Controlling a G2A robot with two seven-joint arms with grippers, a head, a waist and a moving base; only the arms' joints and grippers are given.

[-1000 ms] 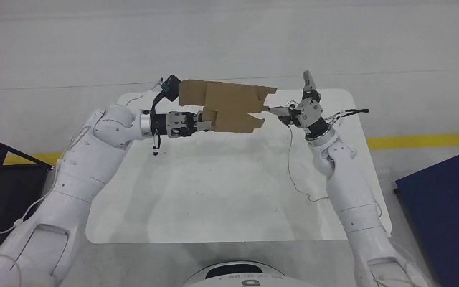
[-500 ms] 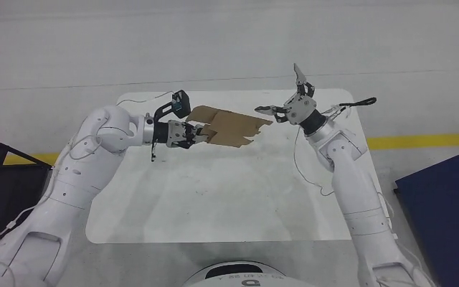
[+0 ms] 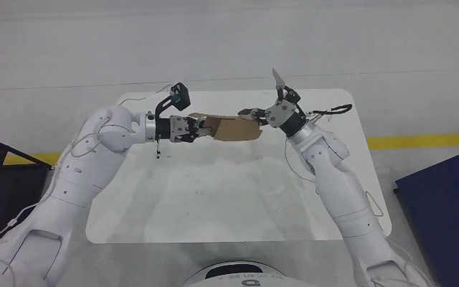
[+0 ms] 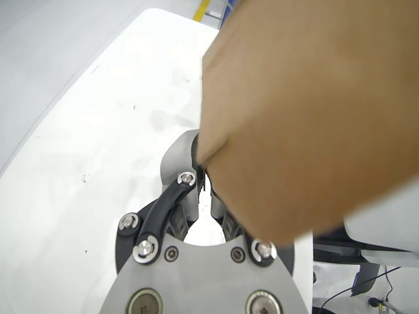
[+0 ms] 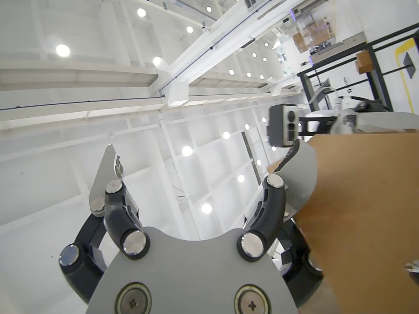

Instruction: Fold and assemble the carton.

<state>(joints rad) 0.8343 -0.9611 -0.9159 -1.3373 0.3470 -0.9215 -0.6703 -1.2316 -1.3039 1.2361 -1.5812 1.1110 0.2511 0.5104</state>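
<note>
Carton (image 3: pixel 233 128), one end clamped in left tool (image 3: pixel 206 129), right tool (image 3: pixel 259 94) spread wide beside other end

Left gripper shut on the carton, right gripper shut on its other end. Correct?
No. The right gripper is open, jaws spread wide, with one finger beside the end of the carton, as the right wrist view shows. The left gripper is shut on the carton, as stated.
</note>
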